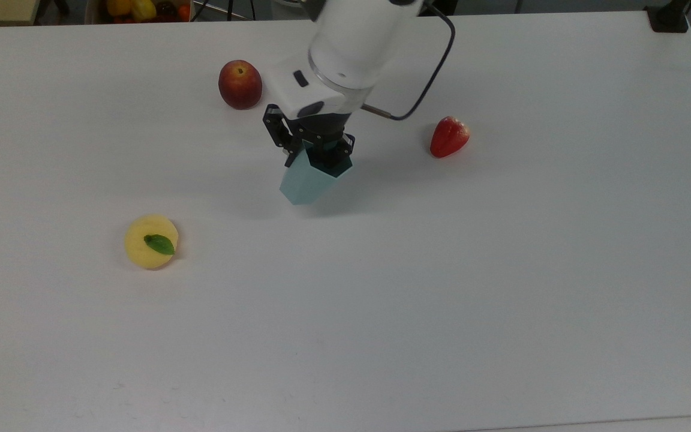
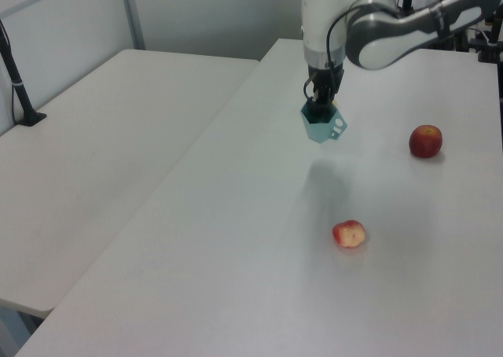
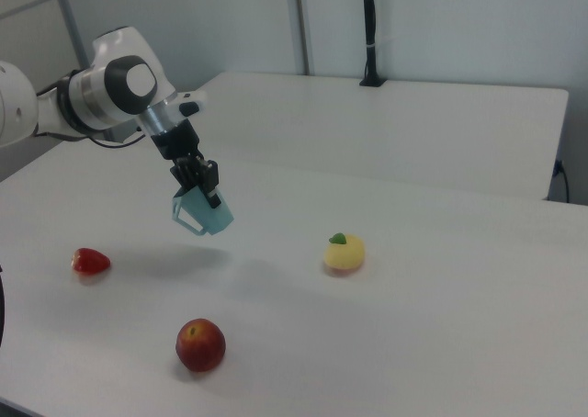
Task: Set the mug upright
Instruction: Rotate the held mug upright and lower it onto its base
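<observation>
The pale blue-teal faceted mug (image 1: 309,180) hangs in the air above the white table (image 1: 501,270), tilted, its open rim up toward the arm and its narrow base down. My gripper (image 1: 317,151) is shut on the mug's rim, with one finger inside the opening. In the left view the mug (image 2: 322,124) hangs under the gripper (image 2: 318,105) with its thin handle toward the left view's right. In the right view the mug (image 3: 209,215) hangs below the gripper (image 3: 200,190), handle toward the right view's left, well above the tabletop.
A red apple (image 1: 240,84) lies behind the mug in the top view. A red strawberry (image 1: 449,137) sits to the top view's right, and a yellow fruit with a green leaf (image 1: 151,241) to its left. A bin of fruit (image 1: 141,9) stands beyond the table's far edge.
</observation>
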